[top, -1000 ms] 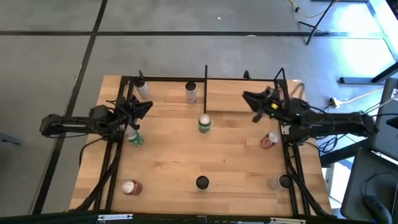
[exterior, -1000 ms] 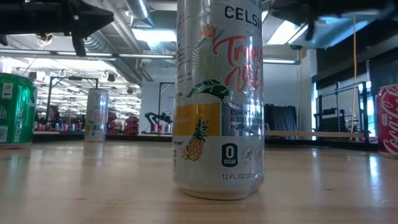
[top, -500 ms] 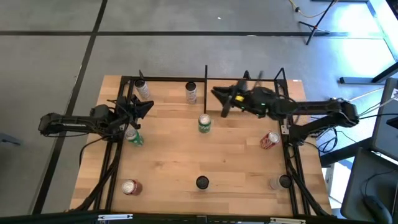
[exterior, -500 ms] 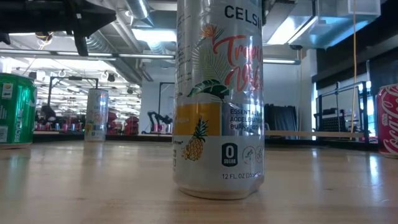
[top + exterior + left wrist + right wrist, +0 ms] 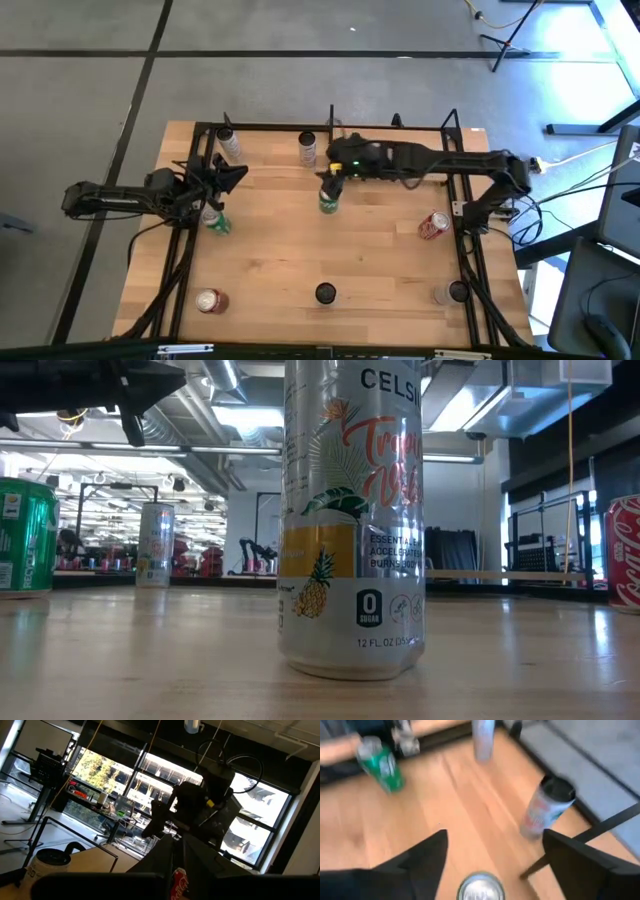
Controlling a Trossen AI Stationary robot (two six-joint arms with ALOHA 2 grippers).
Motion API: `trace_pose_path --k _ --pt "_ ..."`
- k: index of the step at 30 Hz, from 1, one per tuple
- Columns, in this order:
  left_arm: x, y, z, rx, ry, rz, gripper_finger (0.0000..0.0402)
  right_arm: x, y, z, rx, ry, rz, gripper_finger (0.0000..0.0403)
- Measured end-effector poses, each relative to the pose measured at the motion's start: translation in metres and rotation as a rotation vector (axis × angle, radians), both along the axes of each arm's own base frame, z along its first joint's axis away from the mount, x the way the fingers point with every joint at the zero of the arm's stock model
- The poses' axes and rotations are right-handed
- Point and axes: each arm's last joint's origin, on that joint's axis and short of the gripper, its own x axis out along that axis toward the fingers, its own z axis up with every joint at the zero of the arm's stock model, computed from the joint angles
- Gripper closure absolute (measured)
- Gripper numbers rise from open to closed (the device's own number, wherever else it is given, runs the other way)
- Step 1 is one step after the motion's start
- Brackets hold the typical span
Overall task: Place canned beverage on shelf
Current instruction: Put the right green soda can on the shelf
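Observation:
A green can (image 5: 328,199) stands upright mid-table; its silver top (image 5: 480,887) shows in the right wrist view. My right gripper (image 5: 331,176) hangs well above it, open, its fingers not yet down around the top. The shelf (image 5: 400,136) sits at the table's far right, and my right arm stretches over it. My left gripper (image 5: 228,175) waits shut at the table's left, above a second green can (image 5: 213,219).
Two silver cans (image 5: 228,143) (image 5: 307,148) stand along the far edge. A red can (image 5: 433,225) is at the right and another (image 5: 208,300) near left. A tall Celsius can (image 5: 350,520) stands at the near edge. A further can (image 5: 450,293) stands near right.
My right gripper has swept from above the shelf toward the table's left edge, the arm stretching out, and now stands over the middle green can. No can has moved.

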Motion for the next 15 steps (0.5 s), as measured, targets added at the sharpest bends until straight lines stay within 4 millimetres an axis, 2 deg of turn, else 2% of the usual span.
trace_pose_path --k 6,15 --pt "0.0 0.0 0.0 0.001 0.0 -0.002 0.0363 0.013 0.0 -0.014 0.052 0.077 0.009 0.003" --pt "0.0 0.0 0.0 0.001 0.001 -0.002 0.0363 0.014 -0.001 -0.027 0.123 0.125 -0.094 0.0024"
